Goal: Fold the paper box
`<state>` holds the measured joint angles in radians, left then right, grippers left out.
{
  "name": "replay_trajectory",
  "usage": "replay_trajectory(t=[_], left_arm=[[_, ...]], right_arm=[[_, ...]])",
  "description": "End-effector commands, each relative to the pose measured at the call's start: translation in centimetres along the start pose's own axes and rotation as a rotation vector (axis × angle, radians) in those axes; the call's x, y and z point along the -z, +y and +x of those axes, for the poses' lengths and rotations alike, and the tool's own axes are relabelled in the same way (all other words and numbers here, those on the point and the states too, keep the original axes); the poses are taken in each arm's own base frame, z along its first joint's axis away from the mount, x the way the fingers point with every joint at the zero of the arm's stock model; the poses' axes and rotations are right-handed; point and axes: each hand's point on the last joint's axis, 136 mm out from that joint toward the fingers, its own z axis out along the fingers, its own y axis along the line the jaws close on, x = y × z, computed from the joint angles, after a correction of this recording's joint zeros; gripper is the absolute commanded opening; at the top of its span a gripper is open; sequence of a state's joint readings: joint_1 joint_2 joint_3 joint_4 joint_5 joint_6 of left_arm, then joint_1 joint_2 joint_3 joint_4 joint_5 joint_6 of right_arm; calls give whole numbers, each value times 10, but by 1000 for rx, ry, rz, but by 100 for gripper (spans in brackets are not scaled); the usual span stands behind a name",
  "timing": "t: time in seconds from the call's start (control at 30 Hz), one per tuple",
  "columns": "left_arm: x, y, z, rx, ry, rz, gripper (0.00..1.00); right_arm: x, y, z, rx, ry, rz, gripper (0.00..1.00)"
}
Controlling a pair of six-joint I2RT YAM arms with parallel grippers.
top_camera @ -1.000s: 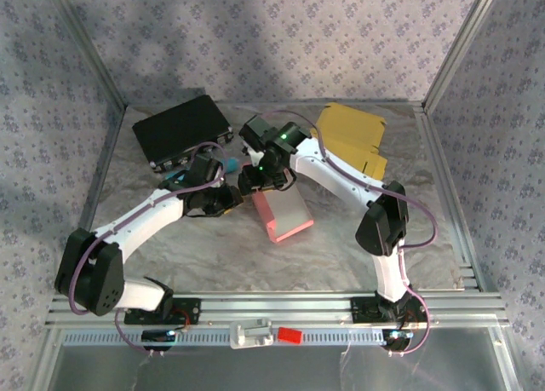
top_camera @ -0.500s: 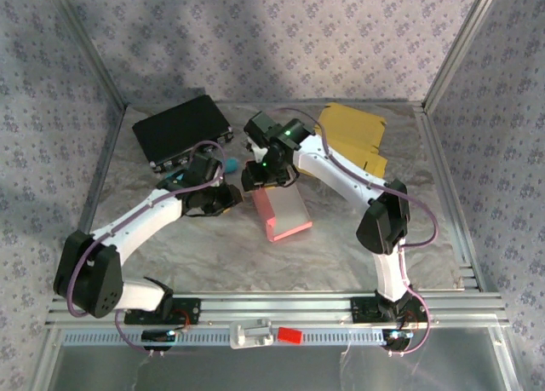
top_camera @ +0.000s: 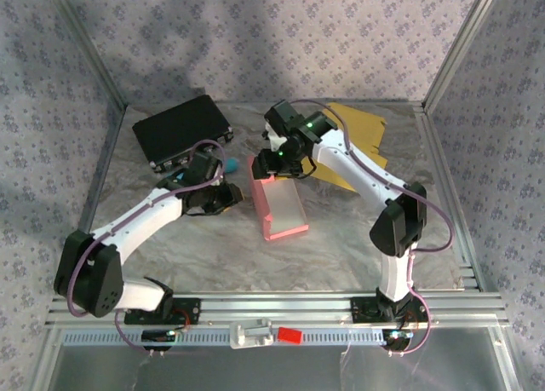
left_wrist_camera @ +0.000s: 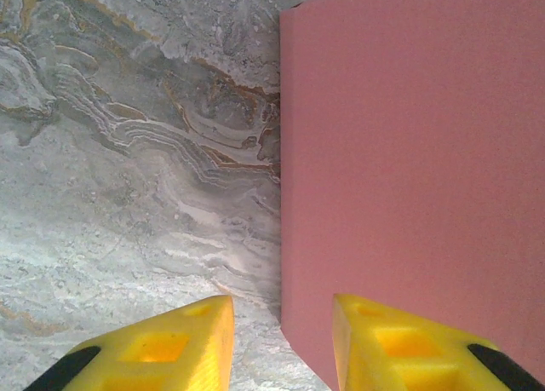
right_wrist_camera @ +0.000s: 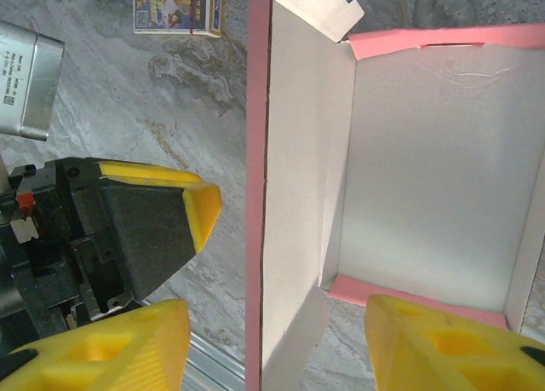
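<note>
Pink paper box (top_camera: 281,205) stands mid-frame in the top view, its white inside showing. Right gripper (right_wrist_camera: 274,310) gapes wide astride one wall; left gripper (left_wrist_camera: 281,310) is part-open just outside it, gripping nothing

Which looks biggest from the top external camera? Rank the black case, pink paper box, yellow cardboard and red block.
1. Black rectangular case and pink paper box: about alike, no ranking.
2. Flat yellow cardboard sheet: partly under the right arm, so unsure.
3. Small red block on the front rail.
</note>
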<state>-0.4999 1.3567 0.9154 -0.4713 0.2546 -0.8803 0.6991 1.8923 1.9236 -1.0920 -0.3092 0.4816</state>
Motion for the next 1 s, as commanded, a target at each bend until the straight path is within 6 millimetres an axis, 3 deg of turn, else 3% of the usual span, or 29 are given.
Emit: replay_trajectory(t=[0.0, 0.17, 0.4, 0.57, 0.7, 0.83, 0.97], left_arm=[[3, -17, -6, -31, -6, 32, 35], [2, -19, -7, -34, -2, 33, 35], [4, -18, -4, -39, -2, 33, 35], [10, -18, -5, -42, -12, 28, 35], [24, -19, -7, -59, -36, 19, 35], [46, -16, -6, -78, -72, -2, 35], [69, -4, 2, -84, -92, -38, 36]], right_arm=[[-8, 8, 1, 14, 24, -52, 59], [-28, 13, 1, 35, 61, -71, 55], [-42, 10, -3, 12, 69, -68, 48], [-44, 18, -10, -28, 42, -96, 27], [-37, 20, -21, -143, -49, -73, 0], [-19, 12, -33, -321, -206, -6, 0], [5, -15, -34, -630, -383, 107, 0]])
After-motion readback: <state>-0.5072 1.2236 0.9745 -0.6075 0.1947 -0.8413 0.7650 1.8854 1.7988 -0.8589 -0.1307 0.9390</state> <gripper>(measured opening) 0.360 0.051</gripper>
